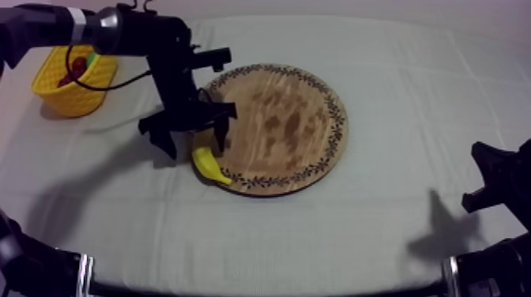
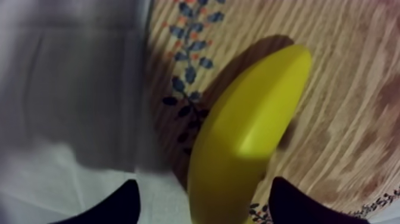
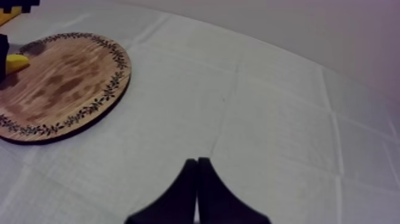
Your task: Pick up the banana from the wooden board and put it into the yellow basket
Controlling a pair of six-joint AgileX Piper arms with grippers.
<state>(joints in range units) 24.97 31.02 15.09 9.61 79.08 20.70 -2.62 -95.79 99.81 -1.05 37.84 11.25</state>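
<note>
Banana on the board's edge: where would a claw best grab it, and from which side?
Probably at its thick middle, coming from above with the fingers across its width. The banana lies flat at the rim of the round wooden board, long sides free, and the left gripper hangs open with one finger at each side.

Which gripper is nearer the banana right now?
Left. The left gripper hangs right over the banana at the wooden board rim, fingers open either side of it. The right gripper rests far off by the table right edge, shut on nothing.
</note>
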